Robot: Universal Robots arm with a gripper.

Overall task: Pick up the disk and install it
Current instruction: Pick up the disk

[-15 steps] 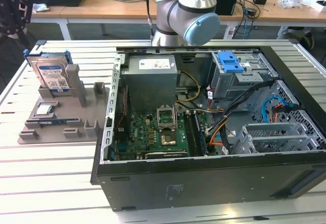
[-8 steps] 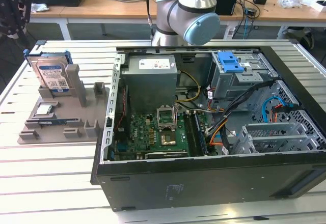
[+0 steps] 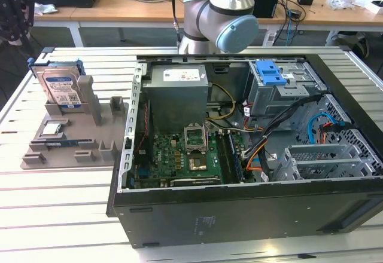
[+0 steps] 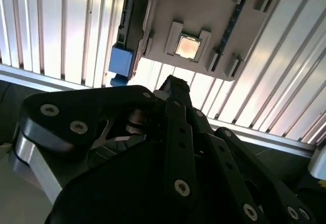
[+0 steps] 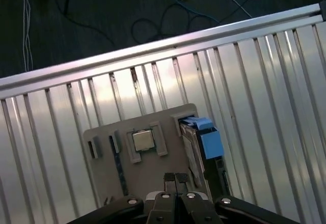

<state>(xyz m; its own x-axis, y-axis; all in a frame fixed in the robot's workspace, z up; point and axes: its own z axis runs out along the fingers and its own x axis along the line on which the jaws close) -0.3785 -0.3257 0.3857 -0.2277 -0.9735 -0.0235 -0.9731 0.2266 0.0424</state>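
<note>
The fingertips (image 5: 169,179) are pressed together with a thin seam between them and nothing in their grasp. In the first wrist view the gripper (image 5: 174,177) hangs above the grey holder (image 5: 153,169), clear of it. The small square chip (image 5: 143,140) sits in its pocket just ahead of the tips. The disk (image 5: 204,142) stands to one side of them, edge-on in its blue frame and apart from the fingers. The second wrist view puts the gripper (image 4: 172,84) in the foreground, with the chip (image 4: 187,47), the holder (image 4: 204,10) and the disk (image 4: 121,61) past its tip.

Around the holder the slatted table (image 5: 254,81) lies bare. Its edge rail (image 5: 153,46) runs close behind the holder, and dark floor with cables (image 5: 102,10) lies past it.

The exterior view shows the disk (image 3: 60,86) by its labelled face, upright in a slot at the far end of the holder (image 3: 66,137), with the chip (image 3: 52,128) lying flat in front of it. At the exterior view's right of the holder, close beside it, stands the open computer case (image 3: 239,215), with a blue caddy (image 3: 269,72) in its drive bay. Bare table (image 3: 60,215) runs along the near side.
</note>
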